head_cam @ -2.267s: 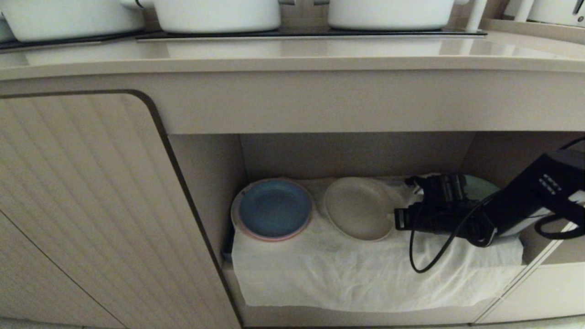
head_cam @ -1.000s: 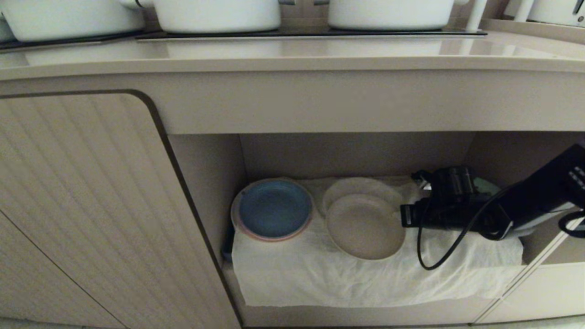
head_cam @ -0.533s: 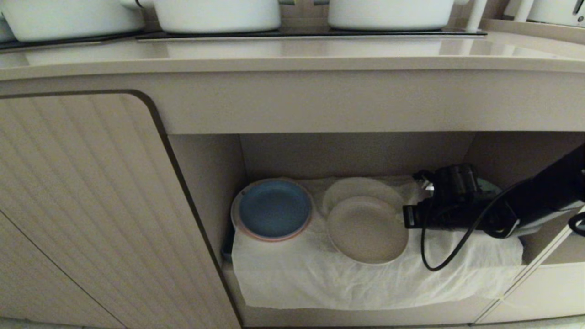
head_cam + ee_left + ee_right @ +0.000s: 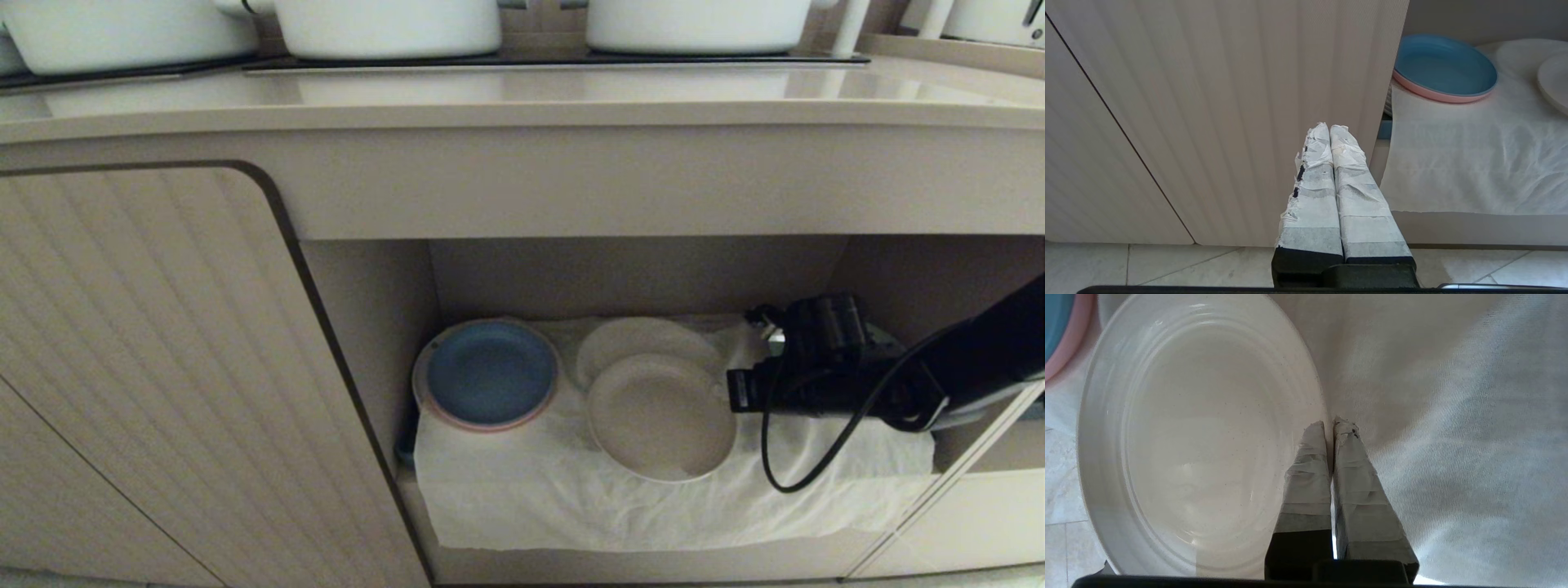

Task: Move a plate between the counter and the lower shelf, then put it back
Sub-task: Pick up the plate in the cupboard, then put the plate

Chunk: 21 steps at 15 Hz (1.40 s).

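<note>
The right pincer (image 4: 1329,424) is clamped on the rim of the cream plate (image 4: 661,416), holding it over the white cloth (image 4: 571,498) at the front of the lower shelf (image 4: 629,278), beside the blue plate (image 4: 490,373). The left pincer (image 4: 1329,130) hangs clenched and empty before the ribbed cabinet door (image 4: 1208,102). White pots (image 4: 384,24) sit on the tabletop (image 4: 522,98) above.

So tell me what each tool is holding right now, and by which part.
The right tool is shut on the cream plate, pinching its rim on the side nearest the arm, over the white cloth. The left tool is shut and holds nothing.
</note>
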Motion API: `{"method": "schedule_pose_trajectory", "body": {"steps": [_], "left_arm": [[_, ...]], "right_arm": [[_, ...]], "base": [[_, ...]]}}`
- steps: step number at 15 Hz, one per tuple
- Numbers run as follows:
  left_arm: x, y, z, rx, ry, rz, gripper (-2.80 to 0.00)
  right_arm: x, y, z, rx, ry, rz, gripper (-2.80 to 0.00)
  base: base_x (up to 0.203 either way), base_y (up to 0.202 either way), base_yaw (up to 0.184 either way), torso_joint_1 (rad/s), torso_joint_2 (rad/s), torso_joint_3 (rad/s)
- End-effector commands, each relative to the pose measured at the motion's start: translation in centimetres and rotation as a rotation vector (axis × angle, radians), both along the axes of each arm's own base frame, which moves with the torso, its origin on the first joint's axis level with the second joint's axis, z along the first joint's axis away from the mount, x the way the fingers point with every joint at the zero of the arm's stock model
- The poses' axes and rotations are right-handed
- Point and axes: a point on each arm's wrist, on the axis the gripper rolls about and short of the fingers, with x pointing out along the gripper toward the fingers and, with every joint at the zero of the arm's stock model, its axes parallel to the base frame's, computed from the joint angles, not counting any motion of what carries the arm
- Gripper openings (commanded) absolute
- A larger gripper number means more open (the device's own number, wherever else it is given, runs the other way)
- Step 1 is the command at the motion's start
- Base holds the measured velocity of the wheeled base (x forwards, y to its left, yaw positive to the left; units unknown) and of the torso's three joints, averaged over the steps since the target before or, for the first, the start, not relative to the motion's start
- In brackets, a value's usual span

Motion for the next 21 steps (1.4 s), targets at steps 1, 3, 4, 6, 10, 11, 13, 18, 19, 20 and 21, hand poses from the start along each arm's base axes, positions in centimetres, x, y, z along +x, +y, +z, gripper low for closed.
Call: {"method": "schedule_pose_trajectory", "body": {"steps": [1, 3, 4, 6, 10, 11, 13, 18, 19, 20, 21], "left_arm": [[0.0, 0.0, 0.0, 0.0, 0.0, 0.0, -2.8], [0.0, 0.0, 0.0, 0.0, 0.0, 0.0, -2.8], [0.0, 0.0, 0.0, 0.0, 0.0, 0.0, -2.8], [0.0, 0.0, 0.0, 0.0, 0.0, 0.0, -2.8], [0.0, 0.0, 0.0, 0.0, 0.0, 0.0, -2.8], [0.0, 0.0, 0.0, 0.0, 0.0, 0.0, -2.8], [0.0, 0.0, 0.0, 0.0, 0.0, 0.0, -2.8], [0.0, 0.0, 0.0, 0.0, 0.0, 0.0, -2.8], [0.0, 0.0, 0.0, 0.0, 0.0, 0.0, -2.8], [0.0, 0.0, 0.0, 0.0, 0.0, 0.0, -2.8], [0.0, 0.0, 0.0, 0.0, 0.0, 0.0, -2.8]], "right_arm": [[-0.4, 0.0, 0.4, 0.005, -0.007, 0.0, -2.8], [-1.0, -0.1, 0.6, 0.005, -0.003, 0.0, -2.8], [-1.3, -0.1, 0.8, 0.005, -0.005, 0.001, -2.8], [-1.7, -0.2, 1.1, 0.006, -0.01, 0.001, -2.8], [-2.9, -0.4, 1.7, 0.003, -0.012, 0.003, -2.8], [-3.5, -0.4, 1.7, 0.001, -0.006, 0.004, -2.8], [-4.6, -0.6, 1.8, -0.001, 0.002, 0.004, -2.8], [-7.7, -1.0, 2.5, -0.003, 0.008, 0.005, -2.8], [-8.2, -1.2, 2.8, -0.002, 0.006, 0.001, -2.8], [-8.8, -1.5, 3.0, -0.001, 0.003, -0.009, -2.8], [-9.2, -1.7, 3.2, -0.001, 0.002, -0.017, -2.8]], "base": [[0.0, 0.0, 0.0, 0.0, 0.0, 0.0], [0.0, 0.0, 0.0, 0.0, 0.0, 0.0], [0.0, 0.0, 0.0, 0.0, 0.0, 0.0], [0.0, 0.0, 0.0, 0.0, 0.0, 0.0], [0.0, 0.0, 0.0, 0.0, 0.0, 0.0], [0.0, 0.0, 0.0, 0.0, 0.0, 0.0], [0.0, 0.0, 0.0, 0.0, 0.0, 0.0], [0.0, 0.0, 0.0, 0.0, 0.0, 0.0], [0.0, 0.0, 0.0, 0.0, 0.0, 0.0], [0.0, 0.0, 0.0, 0.0, 0.0, 0.0], [0.0, 0.0, 0.0, 0.0, 0.0, 0.0]]}}
